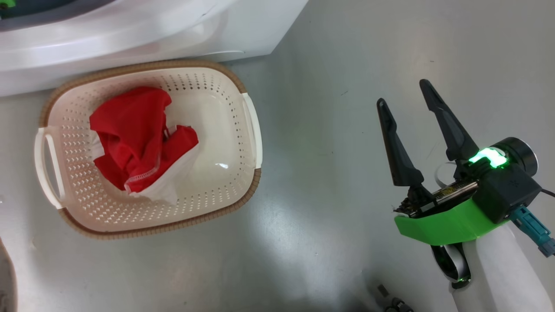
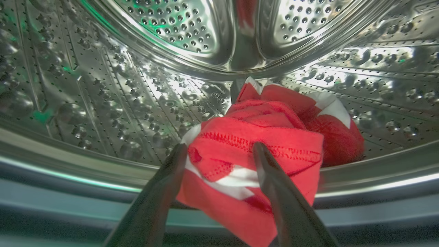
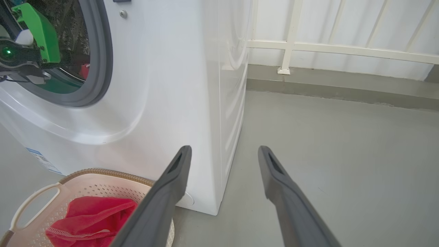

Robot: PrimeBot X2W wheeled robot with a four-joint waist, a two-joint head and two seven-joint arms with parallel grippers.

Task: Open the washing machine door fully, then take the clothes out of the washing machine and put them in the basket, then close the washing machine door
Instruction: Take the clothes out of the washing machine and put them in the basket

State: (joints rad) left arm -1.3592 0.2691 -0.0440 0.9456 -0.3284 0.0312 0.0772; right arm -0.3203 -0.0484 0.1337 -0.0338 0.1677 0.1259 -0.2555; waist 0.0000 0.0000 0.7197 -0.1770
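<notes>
Inside the washing machine's steel drum point(image 2: 103, 96) lie bright red clothes point(image 2: 274, 116) with white parts, bunched at the front lip. My left gripper point(image 2: 219, 149) is open, its fingers either side of the nearest red fold, not closed on it. In the head view the cream basket point(image 1: 143, 67) stands on the floor against the white washing machine point(image 1: 130, 34), with one red and white garment point(image 1: 134, 134) in it. My right gripper point(image 1: 402, 92) hangs open and empty over the floor to the basket's right. The washing machine door is out of view.
The right wrist view takes in the machine's front corner point(image 3: 171, 68), its grey seal point(image 3: 103, 68) with my left arm's green part point(image 3: 37, 31) inside, and the basket point(image 3: 34, 199) below. A white railing point(image 3: 325, 48) runs along the back. Grey floor point(image 1: 325, 130) stretches to the right.
</notes>
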